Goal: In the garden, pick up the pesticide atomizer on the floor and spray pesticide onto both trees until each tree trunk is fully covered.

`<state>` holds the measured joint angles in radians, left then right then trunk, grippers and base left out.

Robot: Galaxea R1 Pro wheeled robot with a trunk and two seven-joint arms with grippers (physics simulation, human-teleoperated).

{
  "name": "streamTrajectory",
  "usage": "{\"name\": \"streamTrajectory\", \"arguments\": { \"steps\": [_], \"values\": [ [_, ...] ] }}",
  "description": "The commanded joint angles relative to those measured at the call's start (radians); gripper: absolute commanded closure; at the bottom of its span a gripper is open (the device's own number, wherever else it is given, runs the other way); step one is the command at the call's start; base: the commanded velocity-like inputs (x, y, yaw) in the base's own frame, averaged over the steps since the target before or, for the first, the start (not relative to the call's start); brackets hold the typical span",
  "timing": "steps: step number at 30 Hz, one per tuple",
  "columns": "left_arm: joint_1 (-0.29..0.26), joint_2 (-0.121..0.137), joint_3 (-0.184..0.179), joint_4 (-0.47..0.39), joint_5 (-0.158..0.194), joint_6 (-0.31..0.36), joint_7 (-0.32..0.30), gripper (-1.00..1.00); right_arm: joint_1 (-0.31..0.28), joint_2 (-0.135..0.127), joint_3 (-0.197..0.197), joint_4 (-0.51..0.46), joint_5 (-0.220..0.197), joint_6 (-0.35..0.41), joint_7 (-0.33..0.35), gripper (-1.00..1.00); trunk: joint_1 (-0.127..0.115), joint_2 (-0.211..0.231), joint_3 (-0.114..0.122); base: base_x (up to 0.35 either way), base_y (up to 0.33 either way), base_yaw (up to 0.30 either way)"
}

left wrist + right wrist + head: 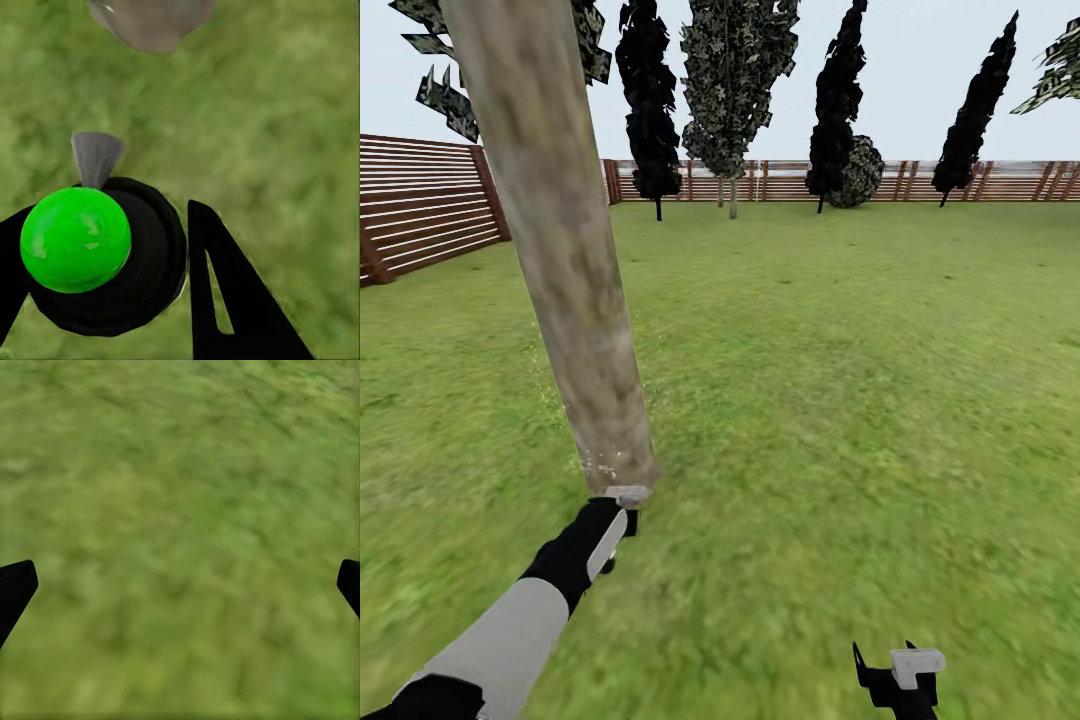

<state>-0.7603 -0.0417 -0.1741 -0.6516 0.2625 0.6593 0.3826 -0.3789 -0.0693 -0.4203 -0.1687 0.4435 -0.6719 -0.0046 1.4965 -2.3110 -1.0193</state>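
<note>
A thick grey-brown tree trunk (565, 250) rises from the grass at the left, close in front of me. My left gripper (622, 508) reaches to its foot, almost touching it. In the left wrist view the left gripper (109, 221) is shut on the pesticide atomizer (112, 262), a black round body with a bright green cap. Its grey nozzle (96, 157) points at the trunk's base (150, 22). A few white pesticide specks (600, 465) float at the trunk's foot. My right gripper (900, 672) hangs low at the right, open over bare grass, fingers (15, 589) wide apart.
A brown slat fence (420, 205) runs along the left and the far side. Another tree (735, 90) with a pale trunk and several dark narrow trees stand by the far fence, with a round bush (857, 172). Open lawn (840, 380) spreads to the right.
</note>
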Motion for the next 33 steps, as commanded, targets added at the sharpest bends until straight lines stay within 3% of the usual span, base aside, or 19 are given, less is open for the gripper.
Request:
{"name": "streamTrajectory", "arguments": {
  "steps": [1, 3, 4, 11, 13, 16, 18, 21, 24, 28, 31, 33],
  "values": [
    [0.001, 0.026, 0.002, 0.0, 0.01, 0.0, -0.002, 1.0, 0.0, 0.0, 0.0, 0.0, 0.0, 0.0, 0.0, -1.0, 0.0, 0.0, 0.0, 0.0, 0.0, 0.0],
    [0.001, 0.074, 0.004, 0.0, 0.018, 0.002, -0.018, 1.0, 0.0, 0.0, 0.0, 0.0, 0.0, 0.0, 0.0, -1.0, 0.0, 0.0, 0.0, 0.0, 0.0, 0.0],
    [0.0, 0.084, 0.004, 0.0, 0.019, 0.003, -0.053, 1.0, 0.0, 0.0, 0.0, -0.001, 0.0, 0.0, 0.0, -1.0, 0.0, 0.0, 0.0, 0.0, 0.0, 0.043],
    [-0.065, 0.014, 0.003, -0.007, 0.018, 0.026, -0.078, 1.0, 0.0, 0.0, 0.0, 0.0, 0.0, 0.0, -0.001, -1.0, 0.0, 0.0, 0.0, 0.0, 0.0, 0.229],
    [-0.074, 0.022, 0.006, -0.034, 0.019, 0.043, -0.078, 1.0, 0.0, 0.0, 0.0, 0.0, 0.0, 0.0, -0.001, -1.0, 0.0, 0.0, 0.0, 0.0, 0.0, 0.055],
    [-0.074, 0.09, 0.091, -0.071, 0.025, 0.08, -0.08, 1.0, 0.0, 0.0, 0.0, 0.0, 0.0, -0.001, -0.001, -1.0, 0.0, 0.0, 0.0, 0.0, 0.0, 0.005],
    [-0.069, 0.09, 0.094, -0.073, 0.02, 0.081, -0.079, 1.0, 0.0, 0.0, 0.0, 0.0, 0.0, 0.0, -0.001, -1.0, 0.0, 0.0, 0.0, 0.0, 0.0, 0.0],
    [-0.07, 0.05, 0.093, -0.075, 0.016, 0.083, -0.079, 1.0, 0.0, 0.0, 0.0, 0.0, 0.0, 0.0, 0.0, -1.0, 0.0, 0.0, 0.0, 0.0, -0.021, 0.0],
    [-0.072, 0.039, 0.072, -0.075, 0.015, 0.083, -0.079, 1.0, 0.0, 0.0, 0.0, 0.0, 0.0, 0.0, -0.001, -1.0, 0.0, 0.0, 0.0, 0.0, -0.229, 0.182],
    [-0.069, 0.048, 0.069, -0.075, 0.014, 0.083, -0.079, 1.0, 0.0, 0.0, 0.0, 0.0, 0.0, 0.0, -0.001, -1.0, 0.0, 0.0, 0.0, 0.0, -0.18, 0.156],
    [-0.073, 0.072, 0.072, -0.075, 0.012, 0.083, -0.079, 1.0, 0.0, 0.0, 0.0, 0.0, 0.0, 0.0, 0.0, -1.0, 0.0, 0.0, 0.0, 0.0, -0.011, 0.008],
    [-0.077, 0.072, 0.071, -0.087, 0.014, 0.085, -0.079, 1.0, 0.0, 0.0, 0.0, 0.0, 0.0, 0.0, -0.001, -1.0, 0.0, 0.0, 0.0, 0.0, -0.001, 0.001]
  ]
}}
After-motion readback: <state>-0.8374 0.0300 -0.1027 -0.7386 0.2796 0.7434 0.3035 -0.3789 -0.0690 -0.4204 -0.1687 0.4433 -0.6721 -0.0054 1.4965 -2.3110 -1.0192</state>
